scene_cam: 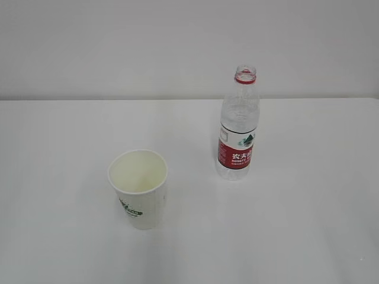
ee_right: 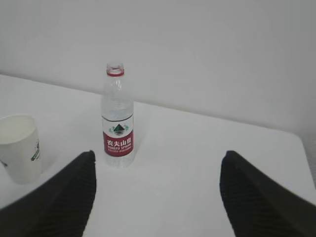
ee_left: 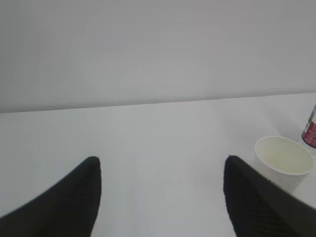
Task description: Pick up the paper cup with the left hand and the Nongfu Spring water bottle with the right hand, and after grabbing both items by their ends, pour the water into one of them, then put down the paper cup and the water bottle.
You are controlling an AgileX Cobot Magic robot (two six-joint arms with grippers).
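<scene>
Paper cup [scene_cam: 138, 188], small, white and tapered with a rolled rim and a dark green logo on its side, stands upright and open-mouthed at lower centre-left of the exterior view on the plain white table [scene_cam: 308, 236]. Up and to the right of it, well apart, stands the clear ribbed plastic Nongfu Spring water bottle [scene_cam: 238, 125] with its red neck ring, red label and no cap on its mouth. Neither arm shows in that view. In the left wrist view the left hand [ee_left: 160, 197] has its black fingers spread wide, holding nothing, the cup at the right edge behind the right finger. In the right wrist view the right hand [ee_right: 157, 192] is likewise spread wide and empty, the bottle upright at centre-left beyond it.
</scene>
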